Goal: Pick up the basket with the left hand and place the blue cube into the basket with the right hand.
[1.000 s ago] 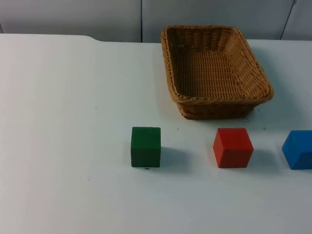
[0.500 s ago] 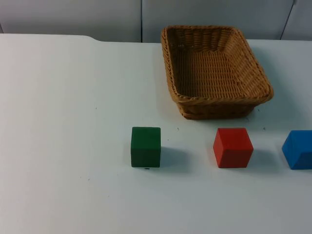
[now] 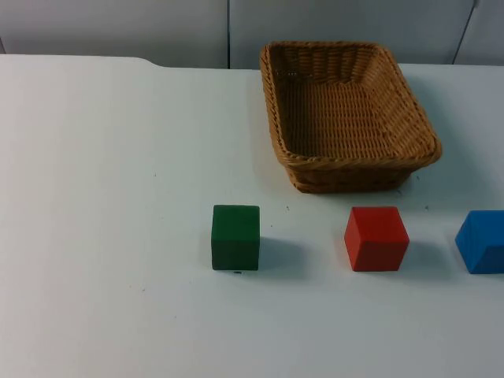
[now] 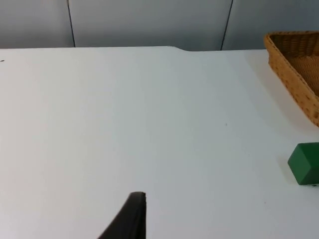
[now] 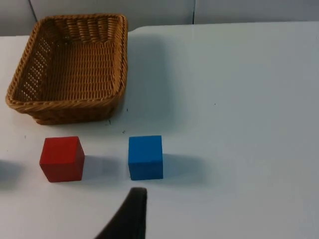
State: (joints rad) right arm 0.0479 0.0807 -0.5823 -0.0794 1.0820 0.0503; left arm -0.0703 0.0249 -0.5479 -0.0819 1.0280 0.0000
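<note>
With the wicker basket (image 3: 346, 114) on the table near the wall and the blue cube (image 5: 145, 157) just beside the red cube (image 5: 62, 159), the right gripper (image 5: 130, 214) (finger state indiscernible) risks nudging the wrong block.

No text, label, brand, number or sign is showing legibly anywhere: nothing is appearing on the woven brown wicker basket (image 3: 346, 110), the green, red and blue cubes, or the white tabletop (image 3: 102, 197).
</note>
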